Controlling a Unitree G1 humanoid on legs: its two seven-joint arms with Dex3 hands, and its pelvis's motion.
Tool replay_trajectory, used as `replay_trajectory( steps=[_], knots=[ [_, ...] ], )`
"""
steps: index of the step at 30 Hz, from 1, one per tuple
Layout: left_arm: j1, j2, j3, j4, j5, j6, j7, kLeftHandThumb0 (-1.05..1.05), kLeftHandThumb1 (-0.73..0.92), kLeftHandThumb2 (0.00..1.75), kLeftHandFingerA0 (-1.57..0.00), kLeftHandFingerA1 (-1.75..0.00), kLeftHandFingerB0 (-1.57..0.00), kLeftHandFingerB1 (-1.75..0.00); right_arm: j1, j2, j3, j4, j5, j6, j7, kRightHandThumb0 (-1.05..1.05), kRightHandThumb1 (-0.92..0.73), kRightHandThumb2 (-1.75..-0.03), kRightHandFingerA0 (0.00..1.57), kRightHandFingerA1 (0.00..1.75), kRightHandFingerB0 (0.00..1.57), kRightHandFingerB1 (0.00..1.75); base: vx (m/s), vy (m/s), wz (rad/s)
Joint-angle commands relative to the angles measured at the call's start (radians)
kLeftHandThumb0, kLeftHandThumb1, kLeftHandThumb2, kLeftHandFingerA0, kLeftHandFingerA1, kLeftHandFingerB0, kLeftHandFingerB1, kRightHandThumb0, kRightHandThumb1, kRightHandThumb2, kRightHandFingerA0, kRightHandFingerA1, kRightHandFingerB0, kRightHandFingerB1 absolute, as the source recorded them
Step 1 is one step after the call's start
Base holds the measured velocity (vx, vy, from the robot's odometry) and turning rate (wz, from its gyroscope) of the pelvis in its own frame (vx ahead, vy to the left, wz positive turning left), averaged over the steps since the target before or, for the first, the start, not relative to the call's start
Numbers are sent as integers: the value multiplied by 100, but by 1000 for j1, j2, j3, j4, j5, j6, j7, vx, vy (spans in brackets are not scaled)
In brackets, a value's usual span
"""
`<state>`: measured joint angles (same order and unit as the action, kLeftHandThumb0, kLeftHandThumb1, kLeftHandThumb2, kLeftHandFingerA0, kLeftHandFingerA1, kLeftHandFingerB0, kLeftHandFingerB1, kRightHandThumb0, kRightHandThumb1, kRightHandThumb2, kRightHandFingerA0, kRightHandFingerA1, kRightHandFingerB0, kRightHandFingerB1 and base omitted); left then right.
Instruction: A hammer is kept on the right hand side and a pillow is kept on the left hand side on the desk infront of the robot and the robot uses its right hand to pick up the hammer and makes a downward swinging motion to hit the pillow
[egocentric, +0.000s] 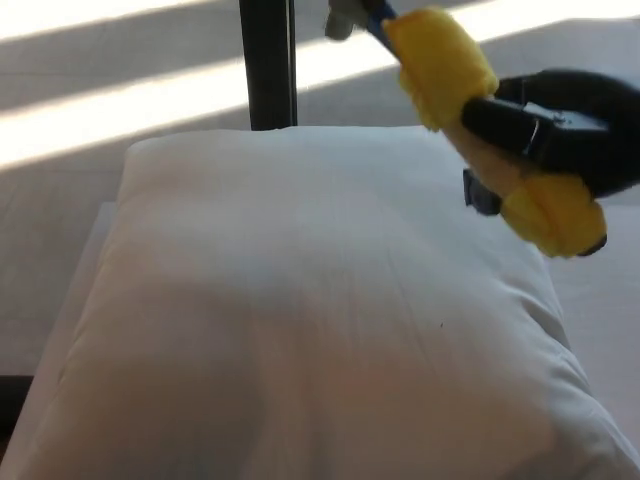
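Note:
A large white pillow (300, 320) fills most of the head view, lying on the pale desk (610, 290). My right hand (560, 130) comes in from the right, black, shut on the hammer (470, 110). The hammer's handle is wrapped in yellow padding and slants up to the left; its grey head (345, 15) sits at the top edge, above the pillow's far right part. The hammer hangs over the pillow without touching it. My left hand does not show.
A dark upright post (266, 62) stands behind the pillow at the top centre. Grey floor with bright sun stripes (120, 110) lies beyond the desk. A strip of desk shows on the right of the pillow.

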<state>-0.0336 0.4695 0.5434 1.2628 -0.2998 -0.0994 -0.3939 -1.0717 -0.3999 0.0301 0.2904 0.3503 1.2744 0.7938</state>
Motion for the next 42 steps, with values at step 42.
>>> replay_trajectory(
  steps=[42],
  knots=[
    [6, 26, -16, -15, 2, -4, -25, -71, 80, 63, -56, -57, -41, -43, 174, 42, 381, 421, -156, -188, 32, -30, -61, -118, 105, 175, 69, 172, 0, 0, 0]
  ],
)
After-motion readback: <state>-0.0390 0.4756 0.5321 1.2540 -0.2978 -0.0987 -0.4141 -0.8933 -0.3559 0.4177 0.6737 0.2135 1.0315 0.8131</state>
